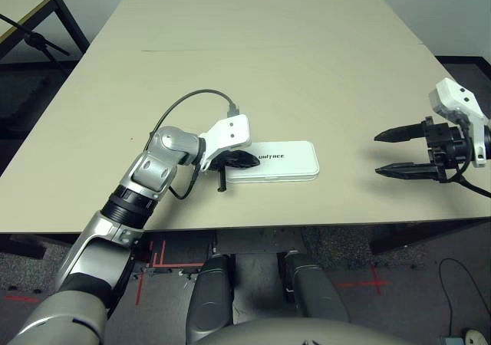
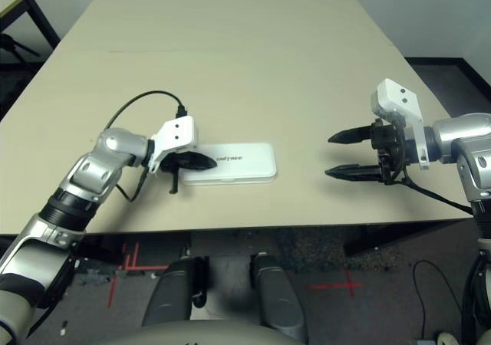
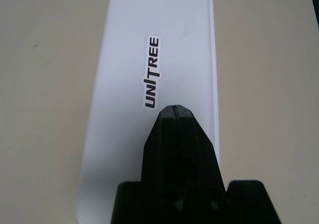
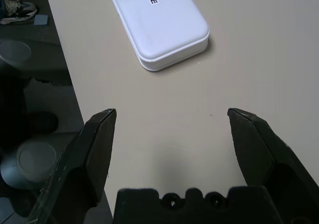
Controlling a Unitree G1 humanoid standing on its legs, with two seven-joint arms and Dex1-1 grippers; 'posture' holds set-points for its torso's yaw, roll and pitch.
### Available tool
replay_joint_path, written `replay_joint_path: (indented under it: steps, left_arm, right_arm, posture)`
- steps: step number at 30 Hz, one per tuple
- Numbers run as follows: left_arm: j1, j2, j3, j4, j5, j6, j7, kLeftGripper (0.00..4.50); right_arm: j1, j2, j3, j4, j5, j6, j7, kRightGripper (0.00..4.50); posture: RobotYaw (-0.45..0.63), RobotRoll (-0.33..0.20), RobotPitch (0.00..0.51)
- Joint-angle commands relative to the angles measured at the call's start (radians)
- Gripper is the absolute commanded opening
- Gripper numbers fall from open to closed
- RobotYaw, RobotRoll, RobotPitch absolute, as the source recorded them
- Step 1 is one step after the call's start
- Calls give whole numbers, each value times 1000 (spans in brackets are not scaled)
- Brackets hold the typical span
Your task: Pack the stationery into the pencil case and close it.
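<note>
The pencil case (image 1: 278, 162) lies shut on the bench (image 1: 253, 61), no stationery visible outside it, so the task looks nearly finished. The clenched left hand (image 1: 244, 159) presses its lid; the right hand (image 1: 399, 152) hangs released, well apart.

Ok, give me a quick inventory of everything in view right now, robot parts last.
Pencil case: one, white, lid down, flat on the table near its front edge, dark UNITREE lettering on top.
Table: one, beige, carrying the case.
Second table: one, beige top with dark legs, far left corner of the room.
Left gripper: one, black fingers shut, tips on the case lid at its left end.
Right gripper: one, black fingers open, above the table right of the case, apart from it.
</note>
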State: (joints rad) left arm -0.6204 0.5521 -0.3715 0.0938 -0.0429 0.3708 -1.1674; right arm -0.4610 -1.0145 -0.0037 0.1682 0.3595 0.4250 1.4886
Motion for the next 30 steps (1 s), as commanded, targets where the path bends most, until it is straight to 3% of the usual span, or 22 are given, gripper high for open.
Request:
replay_joint_path:
  steps: [1,7,9,11,20,30]
  left_arm:
    - [28,12,-43,41,36,5,-6,26]
    - [38,-49,83,14,-54,22,78,26]
    - [45,-64,128,3,-81,9,105,386]
    - [51,-72,180,-8,-114,13,128,926]
    - [36,-121,447,4,-263,21,318,4373]
    - [-88,-19,659,443,-175,-272,644,4449]
  right_arm:
    - [12,7,9,-10,-5,-5,-8,4500]
    - [-2,65,-19,8,8,-40,-59,4500]
    - [-11,102,-42,17,27,-53,-86,4500]
    - [-34,161,-77,42,55,-65,-135,4500]
    - [-122,348,-179,216,36,-224,-392,4500]
    - [-273,416,-271,595,-97,-540,-860,4500]
  posture:
    - [-63,0,131]
    - [-63,0,131]
    - [-61,0,131]
    - [-55,0,130]
    - [-36,0,131]
    - [-31,0,126]
